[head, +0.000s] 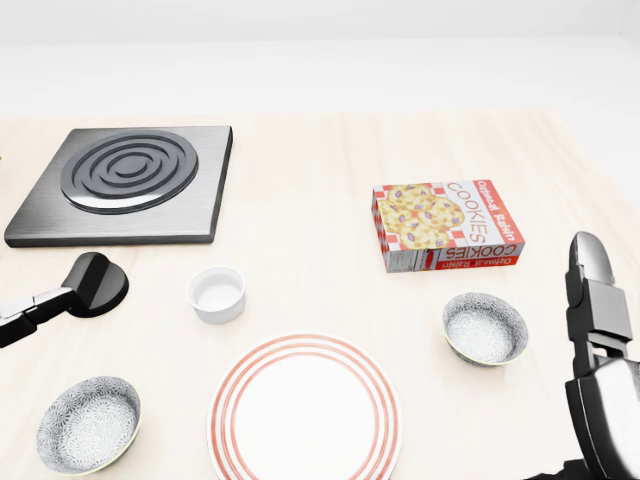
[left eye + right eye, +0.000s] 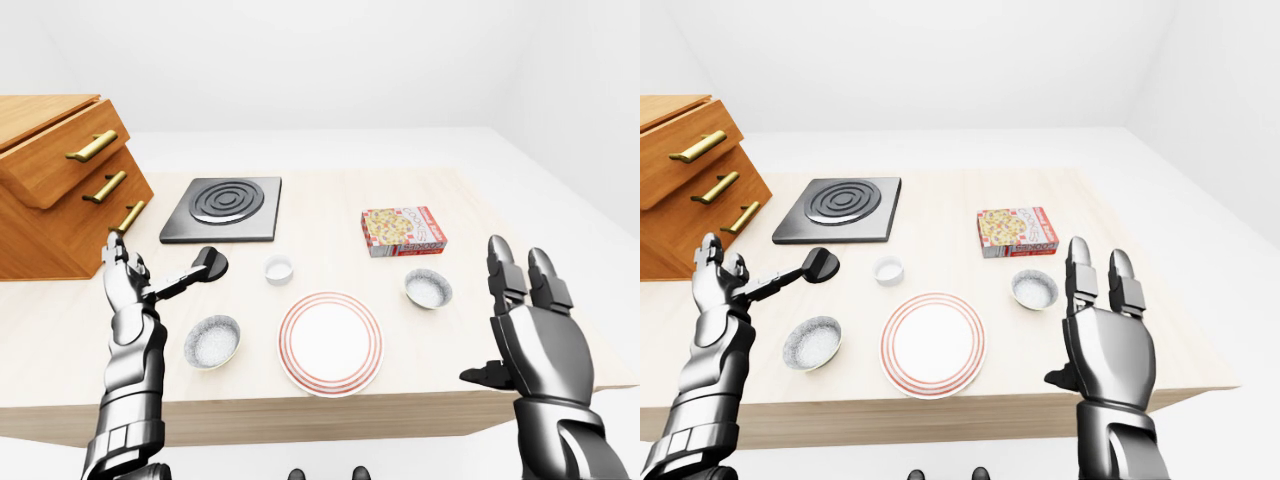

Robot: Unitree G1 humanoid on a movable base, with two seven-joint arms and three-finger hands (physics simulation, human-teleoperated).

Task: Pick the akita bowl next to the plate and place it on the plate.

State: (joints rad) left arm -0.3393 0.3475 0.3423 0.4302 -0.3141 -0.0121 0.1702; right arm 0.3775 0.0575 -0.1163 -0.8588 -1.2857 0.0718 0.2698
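Observation:
The red-ringed white plate (image 1: 303,410) lies at the bottom middle of the head view. Two grey-patterned akita bowls flank it: one bowl (image 1: 485,328) to its right, below the cookie box, and another bowl (image 1: 88,424) at the bottom left. My right hand (image 2: 505,310) is raised near the camera, open and palm forward. It stands to the right of the right-hand bowl and touches nothing. My left hand (image 2: 735,272) is open at the table's left, its thumb stretched toward a black round knob (image 1: 97,283).
A black stove plate (image 1: 130,185) sits at the upper left, a small white cup (image 1: 217,293) above the plate, and a cookie box (image 1: 447,225) at the right. A wooden drawer cabinet (image 2: 55,185) stands at the far left of the table.

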